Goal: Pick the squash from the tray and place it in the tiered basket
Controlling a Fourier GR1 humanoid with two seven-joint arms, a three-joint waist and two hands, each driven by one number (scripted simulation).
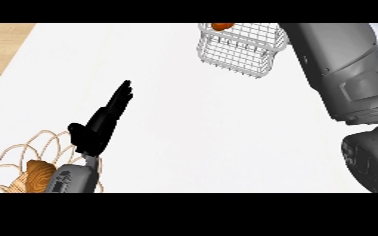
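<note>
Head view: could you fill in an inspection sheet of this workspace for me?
Surface: white counter; wood strip at far left.
Job's things: grey wire basket at far right; orange item at its far rim, cut by the view's edge.
Clutter: tan woven basket near left, holding a brown item.
Hands: left hand open, fingers straight, holding nothing; right arm at the right edge, its hand out of view.
Cables: nothing seen.
Surroundings: nothing seen.

tiered basket (241, 50) far right, wicker basket (29, 152) near left
</note>
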